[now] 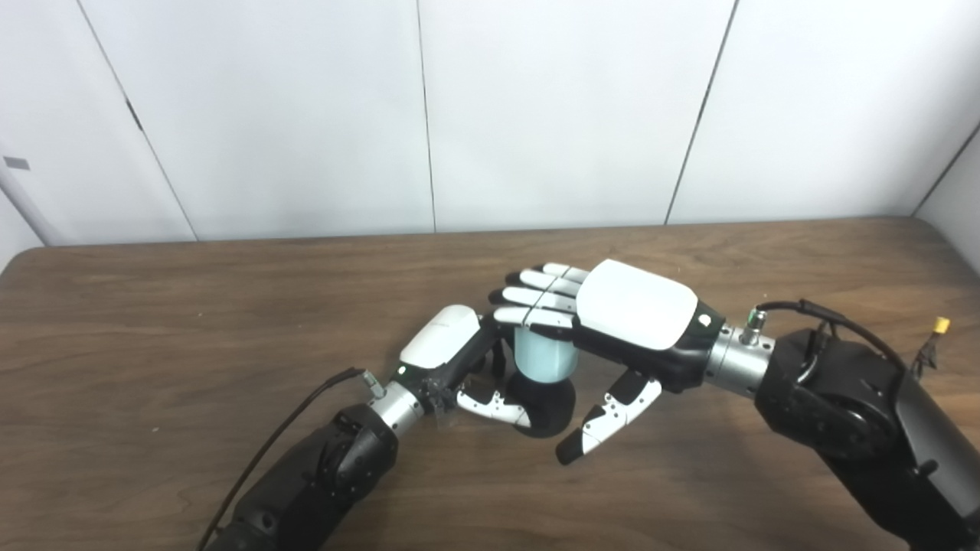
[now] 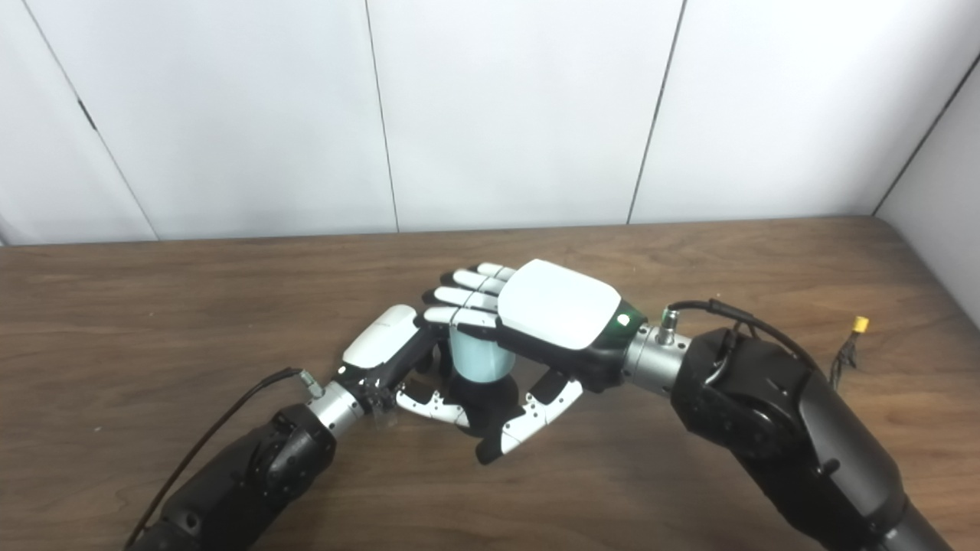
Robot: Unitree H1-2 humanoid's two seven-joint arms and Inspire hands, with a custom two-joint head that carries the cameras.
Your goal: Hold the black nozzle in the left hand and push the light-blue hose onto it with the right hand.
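While left hand (image 1: pixel 452 360) clamps black nozzle (image 1: pixel 545 405) at mid-bench (image 1: pixel 191 321), right hand (image 1: pixel 612 321) rests open on light-blue hose (image 1: pixel 542 358) directly above it; tilted push risks jamming or slipping off.

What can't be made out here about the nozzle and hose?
- Both views: the top of the light-blue hose is hidden by the right robot hand.
- Left robot hand: its grip is partly hidden behind the nozzle.
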